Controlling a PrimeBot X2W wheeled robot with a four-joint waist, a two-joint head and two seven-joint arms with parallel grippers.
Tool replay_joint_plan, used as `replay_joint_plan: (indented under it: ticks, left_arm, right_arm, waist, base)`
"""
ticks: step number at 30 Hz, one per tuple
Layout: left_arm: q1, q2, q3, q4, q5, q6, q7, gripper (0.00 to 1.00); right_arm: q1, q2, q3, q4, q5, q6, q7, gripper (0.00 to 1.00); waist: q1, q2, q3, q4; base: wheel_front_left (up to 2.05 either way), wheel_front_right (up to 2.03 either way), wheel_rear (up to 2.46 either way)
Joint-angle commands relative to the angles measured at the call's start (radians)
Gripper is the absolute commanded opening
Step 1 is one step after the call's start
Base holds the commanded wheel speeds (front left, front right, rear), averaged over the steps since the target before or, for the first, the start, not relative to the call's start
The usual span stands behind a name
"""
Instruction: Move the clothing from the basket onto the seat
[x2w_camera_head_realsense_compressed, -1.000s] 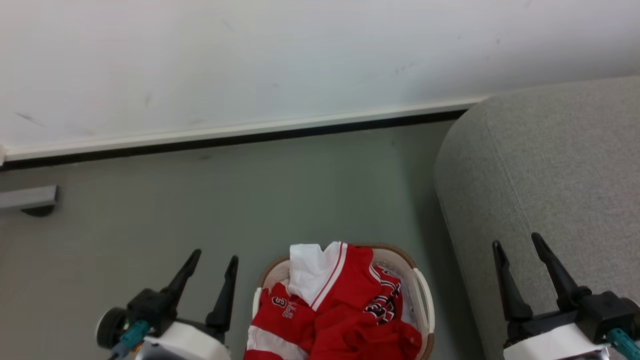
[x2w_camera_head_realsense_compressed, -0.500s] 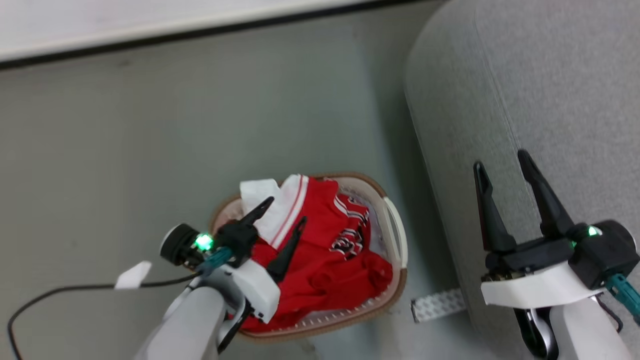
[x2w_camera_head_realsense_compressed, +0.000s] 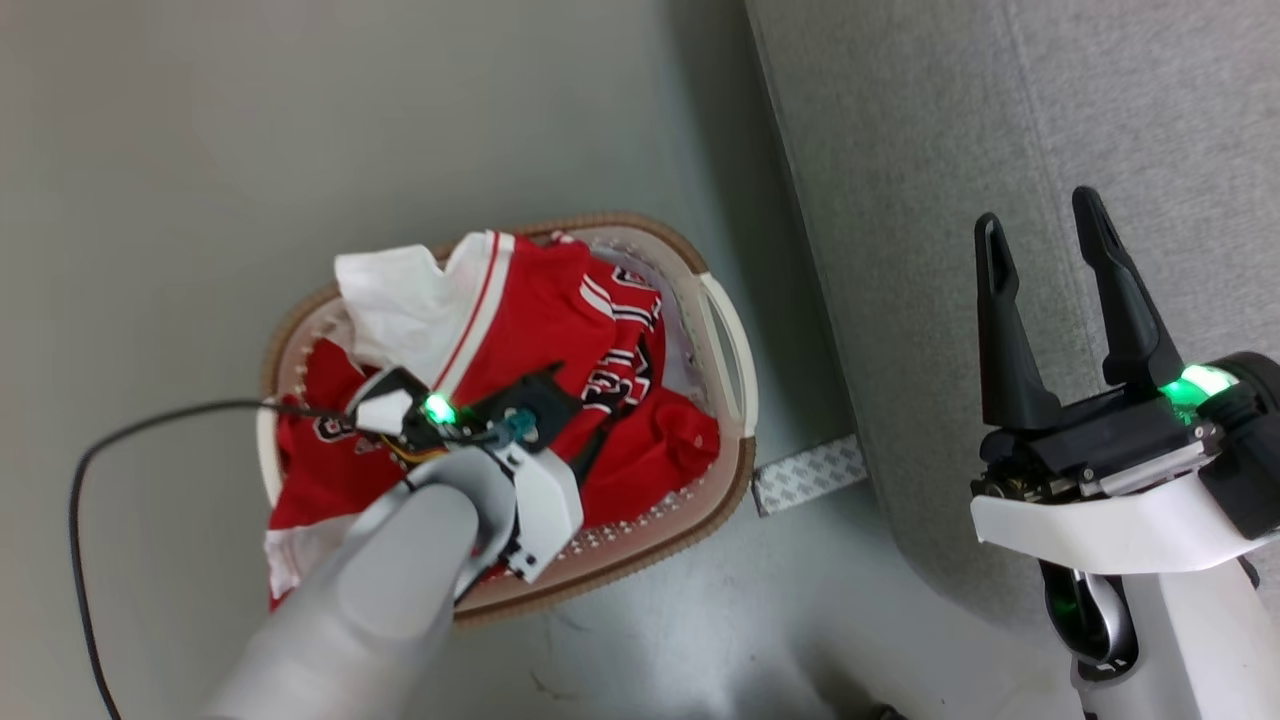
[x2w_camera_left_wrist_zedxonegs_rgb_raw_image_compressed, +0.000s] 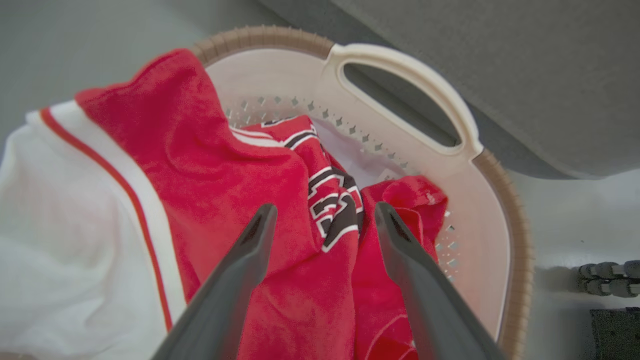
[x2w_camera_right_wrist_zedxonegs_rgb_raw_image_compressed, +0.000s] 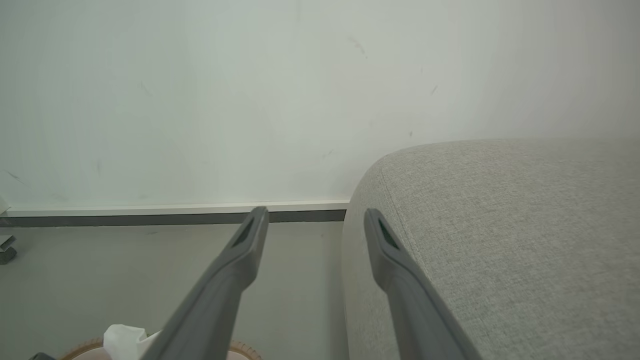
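We log the left hand (x2w_camera_left_wrist_zedxonegs_rgb_raw_image_compressed: 325, 207) spread, both fingers pointing down into the clothing (x2w_camera_head_realsense_compressed: 545, 305) with nothing pinched between them; we cannot tell whether the tips touch the fabric. The clothing lies heaped in the basket (x2w_camera_head_realsense_compressed: 727, 340), red with a white piece over the rim, and the basket stands on the floor (x2w_camera_head_realsense_compressed: 180, 150) just beside the seat (x2w_camera_head_realsense_compressed: 930, 130). The right hand (x2w_camera_head_realsense_compressed: 1037, 207) is likewise spread and empty, above the seat's edge.

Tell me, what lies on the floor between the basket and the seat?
Head view: bare grey floor, plus one small white patterned strip, between basket and seat.
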Motion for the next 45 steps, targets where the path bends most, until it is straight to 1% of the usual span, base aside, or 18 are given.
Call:
replay_joint_plan:
  ticks: [1,5,8,11,13,14,15,18,21,28,32,37,45]
  left_arm:
    - [-0.038,0.010,-0.004,0.030,0.017,0.006,0.016,1.00]
    - [-0.094,0.020,-0.025,0.108,0.053,0.038,0.063,1.00]
    - [-0.131,0.024,-0.028,0.161,0.061,0.058,0.093,1.00]
    - [-0.153,0.020,-0.034,0.203,0.065,0.064,0.106,1.00]
    - [-0.166,0.013,-0.042,0.224,0.066,0.059,0.105,1.00]
    - [-0.172,0.010,-0.044,0.231,0.064,0.057,0.101,0.35]
    - [-0.174,0.003,-0.046,0.237,0.060,0.055,0.092,0.00]
    - [-0.173,-0.019,-0.045,0.252,0.039,0.049,0.063,0.00]
    - [-0.143,-0.041,-0.020,0.259,-0.004,0.044,0.017,0.00]
    - [-0.022,-0.080,0.022,0.235,-0.115,0.019,-0.065,0.00]
    - [0.061,-0.087,0.026,0.177,-0.178,0.007,-0.076,0.00]
    - [0.153,-0.091,0.012,0.081,-0.256,0.001,-0.083,0.00]
    - [0.234,-0.089,-0.014,-0.063,-0.352,0.002,-0.068,0.00]
  right_arm:
    - [-0.021,0.003,0.002,-0.015,0.010,0.000,0.000,1.00]
    - [-0.038,0.003,0.019,-0.042,0.020,0.000,0.000,1.00]
    - [-0.045,0.003,0.027,-0.062,0.026,0.000,0.000,1.00]
    - [-0.051,0.003,0.030,-0.079,0.030,0.000,0.000,1.00]
    - [-0.049,0.003,0.031,-0.088,0.031,0.000,0.000,1.00]
    - [-0.048,0.003,0.031,-0.089,0.030,0.000,0.000,1.00]
    - [-0.045,0.003,0.029,-0.090,0.029,0.000,0.000,1.00]
    - [-0.026,0.003,0.012,-0.082,0.026,0.000,0.000,1.00]
    - [-0.002,0.003,0.005,-0.066,0.017,0.000,0.000,1.00]
    - [0.082,0.002,-0.030,-0.014,-0.017,0.000,0.000,1.00]
    - [0.144,0.001,-0.050,0.019,-0.047,0.000,0.000,1.00]
    - [0.221,-0.022,-0.067,0.057,-0.050,0.000,0.000,1.00]
    - [0.327,-0.050,-0.067,0.108,-0.027,0.000,0.000,1.00]
  waist:
    - [-0.0001,0.0000,0.072,-0.032]
    - [-0.0001,0.0000,0.118,-0.043]
    - [-0.0001,0.0000,0.142,-0.051]
    - [-0.0001,0.0000,0.155,-0.056]
    - [-0.0001,0.0000,0.158,-0.059]
    - [-0.0001,0.0000,0.157,-0.059]
    - [-0.0001,0.0000,0.154,-0.057]
    - [-0.0001,0.0000,0.128,-0.040]
    - [-0.0001,0.0000,0.078,-0.014]
    - [-0.0001,0.0000,-0.119,0.076]
    - [-0.0001,0.0000,-0.244,0.127]
    - [-0.0001,0.0000,-0.388,0.182]
    - [-0.0001,0.0000,-0.548,0.237]
  base:
    - [0.00,0.00,0.00]
    - [0.00,0.00,0.00]
    - [0.00,0.00,0.00]
    - [0.00,0.00,0.00]
    - [0.00,0.00,0.00]
    - [0.00,0.00,0.00]
    - [0.00,0.00,0.00]
    - [0.00,0.00,0.00]
    - [0.00,0.00,0.00]
    - [0.00,0.00,0.00]
    - [0.00,0.00,0.00]
    - [0.00,0.00,0.00]
    - [0.00,0.00,0.00]
